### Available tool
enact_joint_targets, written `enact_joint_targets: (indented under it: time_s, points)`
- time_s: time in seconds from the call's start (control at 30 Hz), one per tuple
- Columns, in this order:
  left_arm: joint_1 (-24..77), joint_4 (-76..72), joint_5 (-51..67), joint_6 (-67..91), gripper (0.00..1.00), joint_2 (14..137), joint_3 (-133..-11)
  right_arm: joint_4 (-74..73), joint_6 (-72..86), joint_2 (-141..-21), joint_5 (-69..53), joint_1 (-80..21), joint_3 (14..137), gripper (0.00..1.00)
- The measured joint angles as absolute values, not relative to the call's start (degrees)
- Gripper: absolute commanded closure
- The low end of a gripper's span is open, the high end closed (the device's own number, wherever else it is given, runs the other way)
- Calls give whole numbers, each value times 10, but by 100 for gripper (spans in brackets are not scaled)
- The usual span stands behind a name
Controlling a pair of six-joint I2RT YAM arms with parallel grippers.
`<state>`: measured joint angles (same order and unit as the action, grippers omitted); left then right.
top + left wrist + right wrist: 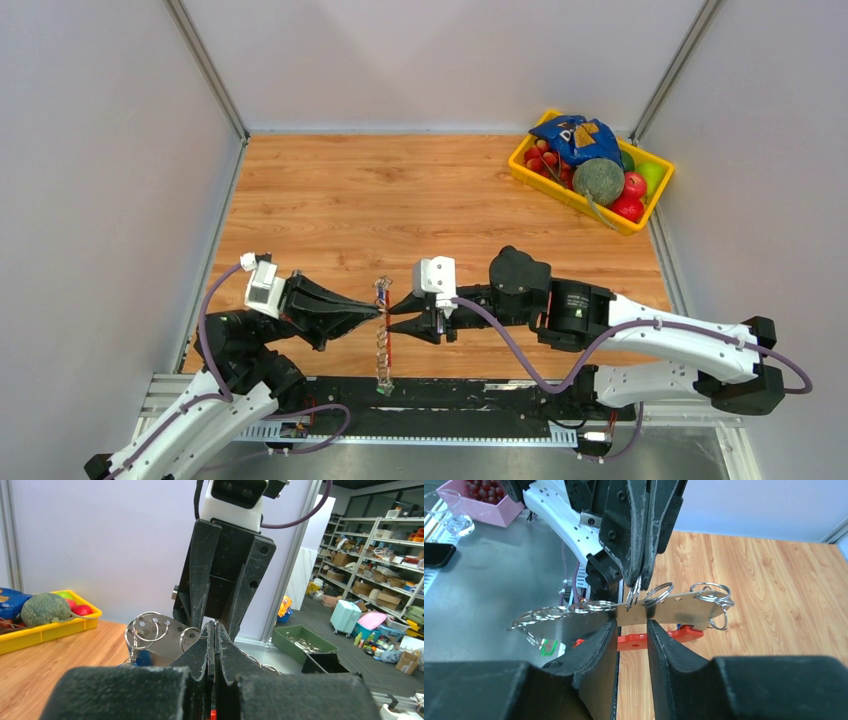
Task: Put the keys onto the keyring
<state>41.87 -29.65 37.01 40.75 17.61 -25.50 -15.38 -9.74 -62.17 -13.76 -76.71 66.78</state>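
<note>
Silver-on-rubber work, so go gently: keep the left gripper [638,581] steady as the anchor, bring the right gripper [631,626] in square to the metal strip [684,605], and close only enough to catch the wire. Avoid twisting or tugging: risk of thin wire slipping off the pads or springing shut. By the look of it, at the stage of opening a ring [636,593], with no key threaded yet.

Left gripper: fingers pressed together, nipping that one ring just above the strip's top edge. Right gripper: fingers partly apart with a clear gap, tips either side of a short stretch of the strip; nothing visibly clamped between them.

Outward from there: keyring [381,345] held up off the tabletop [400,200], spanning the gap between the two grippers near the middle of the near edge. More rings in a row of holes along the strip, a red strip [634,640] beneath, a green tip [548,648] at one end. No keys clearly made out; possibly one in the blue patch [144,658] under the end rings. Yellow basket [572,200] of fruit at the far right corner.
</note>
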Motion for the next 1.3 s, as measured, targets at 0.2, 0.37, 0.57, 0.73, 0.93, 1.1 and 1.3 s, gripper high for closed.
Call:
enact_joint_targets:
  time_s: [0.2,0.37,0.57,0.73,0.93,1.1,1.3]
  points:
    - [419,-303,370,409,100,173,-251,-137,-95,-622,-131,-767,677,69]
    - [419,-312,370,411,100,170,-248,-130,-93,-622,-131,-767,677,70]
    - [419,-312,370,411,100,169,-248,-128,-93,-622,-131,-771,677,71]
    - [419,-307,368,408,100,164,-248,-127,-93,-622,-131,-777,677,71]
    - [419,-303,368,406,100,162,-248,-126,-93,-622,-129,-782,678,72]
    - [419,-295,367,405,100,162,-248,-125,-91,-622,-129,-788,684,73]
    - [419,-294,366,406,100,162,-248,-124,-88,-622,-122,-790,688,86]
